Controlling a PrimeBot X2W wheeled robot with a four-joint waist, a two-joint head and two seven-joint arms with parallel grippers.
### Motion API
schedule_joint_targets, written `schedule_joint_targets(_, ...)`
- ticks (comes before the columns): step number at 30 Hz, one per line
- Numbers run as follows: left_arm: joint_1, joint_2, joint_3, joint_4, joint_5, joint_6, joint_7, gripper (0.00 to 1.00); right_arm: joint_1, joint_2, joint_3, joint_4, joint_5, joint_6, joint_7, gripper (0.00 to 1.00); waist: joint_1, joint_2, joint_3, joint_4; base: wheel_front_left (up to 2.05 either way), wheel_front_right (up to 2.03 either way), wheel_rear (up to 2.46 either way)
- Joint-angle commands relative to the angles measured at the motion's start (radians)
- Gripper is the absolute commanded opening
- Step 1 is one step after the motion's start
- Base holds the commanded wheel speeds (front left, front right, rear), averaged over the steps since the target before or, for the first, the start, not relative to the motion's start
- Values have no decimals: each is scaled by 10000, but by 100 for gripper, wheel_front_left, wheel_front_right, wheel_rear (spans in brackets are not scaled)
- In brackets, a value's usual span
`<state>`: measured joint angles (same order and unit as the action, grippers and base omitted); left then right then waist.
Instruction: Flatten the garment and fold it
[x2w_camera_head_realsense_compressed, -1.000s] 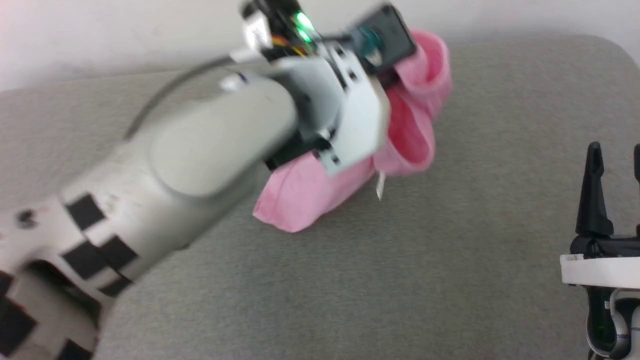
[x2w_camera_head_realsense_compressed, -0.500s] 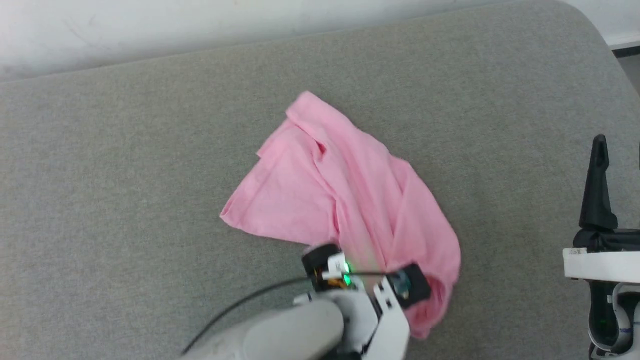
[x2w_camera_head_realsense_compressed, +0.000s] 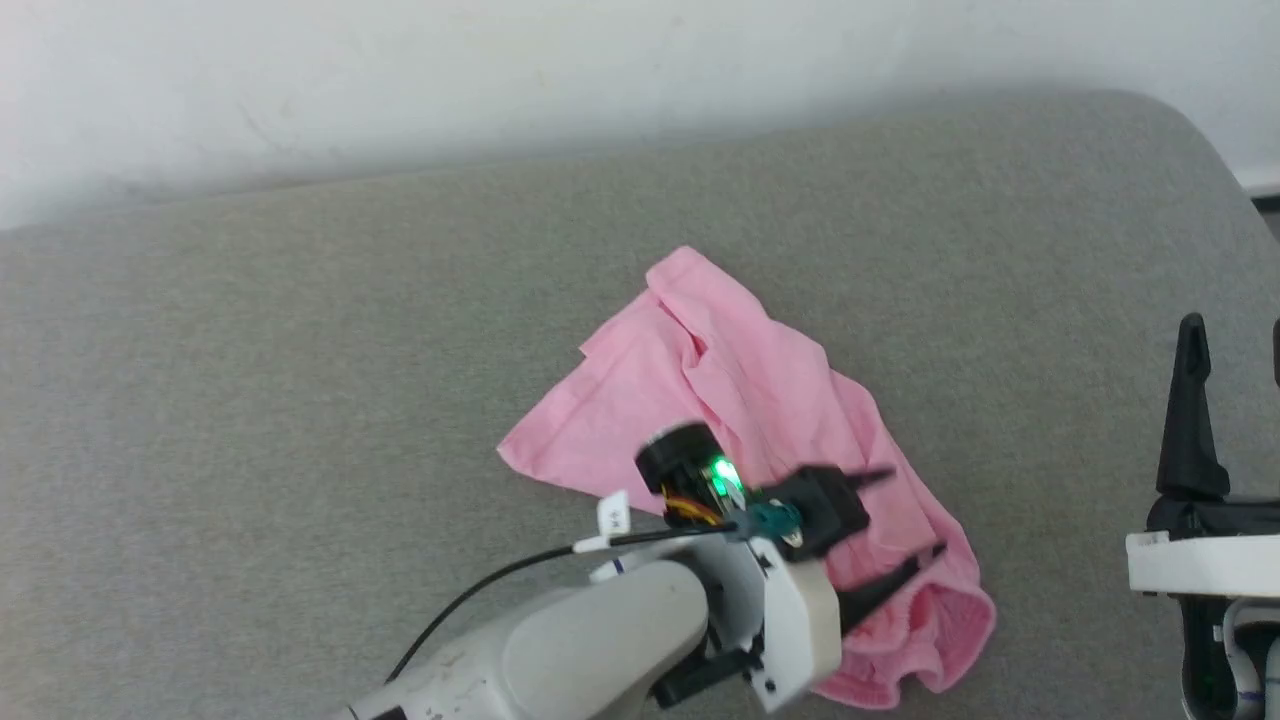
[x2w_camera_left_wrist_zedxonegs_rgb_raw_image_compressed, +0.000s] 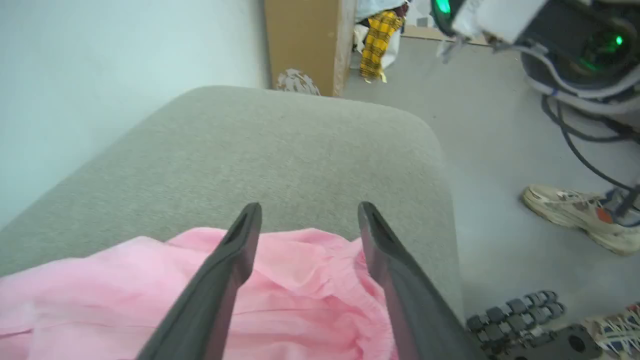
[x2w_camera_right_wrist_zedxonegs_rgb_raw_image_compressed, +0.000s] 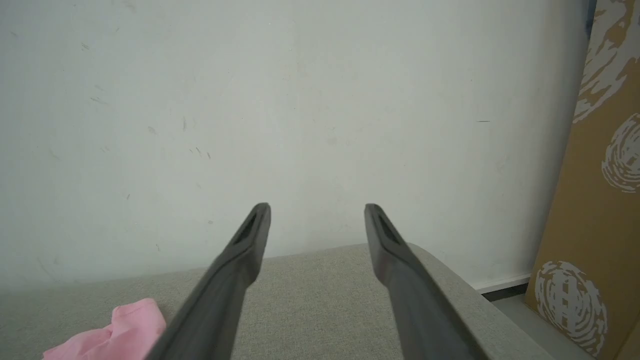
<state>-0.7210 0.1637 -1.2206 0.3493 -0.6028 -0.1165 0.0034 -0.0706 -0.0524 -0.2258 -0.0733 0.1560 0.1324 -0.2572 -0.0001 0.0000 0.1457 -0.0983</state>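
the step in hand looks like flattening: the garment (x2w_camera_head_realsense_compressed: 740, 400) lies rumpled near the middle of the grey cushion (x2w_camera_head_realsense_compressed: 250, 420), and no fold is begun. the left gripper (x2w_camera_head_realsense_compressed: 915, 512) hangs just over the garment's gathered right end, jaws apart with nothing between them; in the left wrist view its fingers (x2w_camera_left_wrist_zedxonegs_rgb_raw_image_compressed: 220, 290) frame pink cloth (x2w_camera_left_wrist_zedxonegs_rgb_raw_image_compressed: 300, 280) below. well to the right, the right gripper (x2w_camera_head_realsense_compressed: 1235, 340) stands clear of the cloth, jaws wide and empty, pointing at the wall (x2w_camera_right_wrist_zedxonegs_rgb_raw_image_compressed: 300, 100).

the next move, i judge, calls for both grippers to pinch opposite edges low against the cushion and draw them apart, so the right arm must come across first.

the cloth is light pink, thin and soft. its left part lies fairly flat, ending in a corner. a ridge of creases runs from the far peak down toward the right, where the elastic edge bunches and curls.
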Motion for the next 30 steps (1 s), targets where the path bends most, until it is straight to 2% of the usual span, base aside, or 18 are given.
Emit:
schedule_joint_targets(1, -225, 16, 317, -59, 297, 426, -680, 100, 166, 22, -49, -3, -80, -17, -46, 100, 1, 0, -608, 506, 0, 0, 0)
schedule_joint_targets(6, -205, 276, 1321, -160, 910, 1929, -2287, 100, 359, 22, -9, -58, -104, -17, -46, 100, 1, 0, -866, 811, 0, 0, 0)
schedule_joint_targets(7, -205, 276, 1321, -160, 910, 1929, -2287, 100, 359, 22, -9, -58, -104, -17, -46, 100, 1, 0, -866, 811, 0, 0, 0)
schedule_joint_targets(8, -98, 461, 1770, -188, 1248, 2666, -2532, 100, 415, 22, 1, -70, -90, -17, -46, 100, 1, 0, -912, 901, 0, 0, 0)
schedule_joint_targets(10, 165, 622, 2331, -308, 1414, 3328, -2622, 100, 459, 22, 8, -91, -66, -17, -46, 100, 1, 0, -934, 993, 0, 0, 0)
schedule_joint_targets(12, 522, 771, 3032, -728, 1518, 3768, -2641, 100, 484, 22, 24, -107, -52, -17, -46, 100, 1, 0, -915, 1072, 0, 0, 0)
schedule_joint_targets(13, 522, 771, 3032, -728, 1518, 3768, -2641, 100, 484, 22, 24, -107, -52, -17, -46, 100, 1, 0, -915, 1072, 0, 0, 0)
schedule_joint_targets(20, 2449, 1431, 5952, -2489, 2799, 5313, -2648, 100, 492, 22, 81, -154, -30, -17, -46, 100, 1, 0, -780, 1308, 0, 0, 0)
schedule_joint_targets(24, 3750, 1471, 7340, -3176, 3477, 5852, -2649, 100, 524, 22, 154, -156, -41, -17, -46, 100, 1, 0, -780, 1356, 0, 0, 0)
schedule_joint_targets(28, 4862, 1350, 8257, -3577, 3935, 5718, -2650, 100, 615, 22, 307, -152, -111, -17, -46, 100, 1, 0, -807, 1368, 0, 0, 0)
schedule_joint_targets(30, 5354, 1225, 8540, -3633, 4060, 5441, -2650, 100, 675, 22, 358, -137, -143, -17, -46, 100, 1, 0, -828, 1357, 0, 0, 0)
